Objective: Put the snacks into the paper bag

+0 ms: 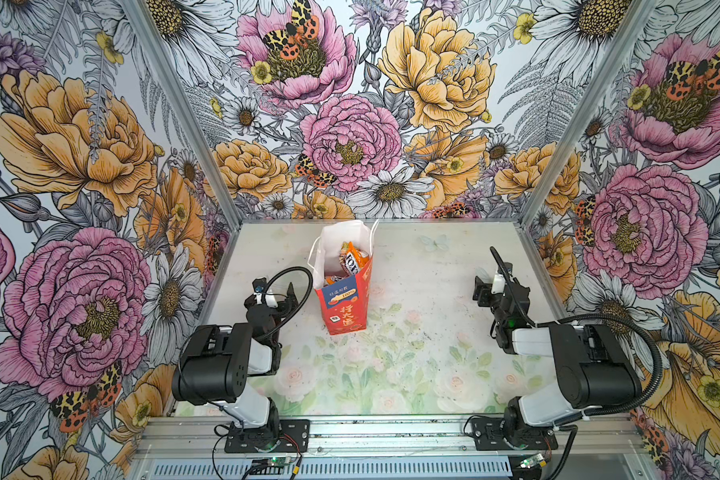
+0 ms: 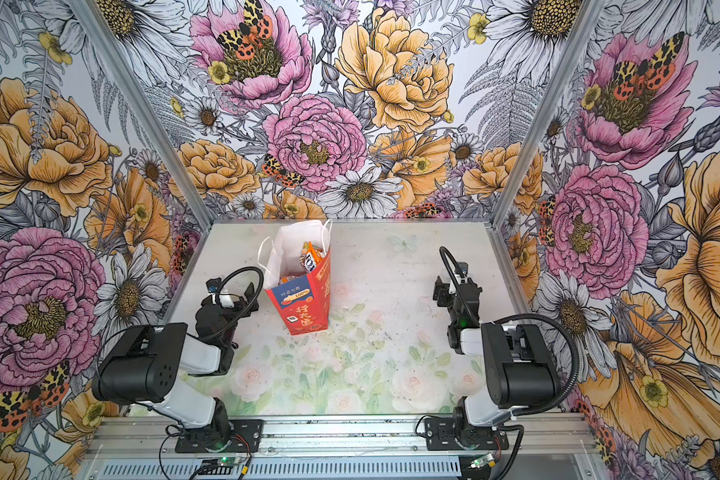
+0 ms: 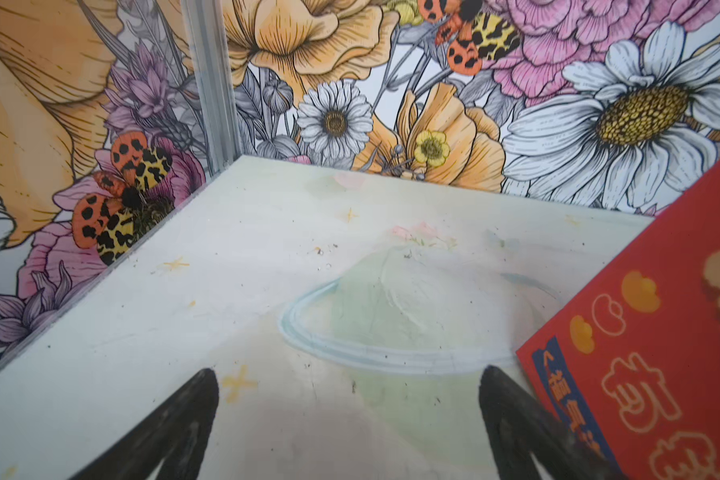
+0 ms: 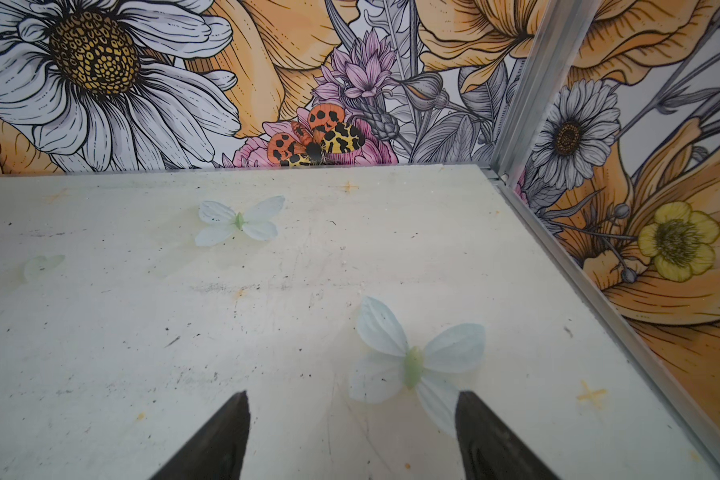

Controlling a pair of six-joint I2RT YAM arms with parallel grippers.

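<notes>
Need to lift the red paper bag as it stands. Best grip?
Pinch the paper bag by its left top rim, from above, one jaw inside. It stands upright, mouth open; the orange packets lean right, so that side is probably free.

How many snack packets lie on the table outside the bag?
0. The only packets in view, orange ones, sit inside the open red bag on the table; more may be hidden deeper inside.
</notes>
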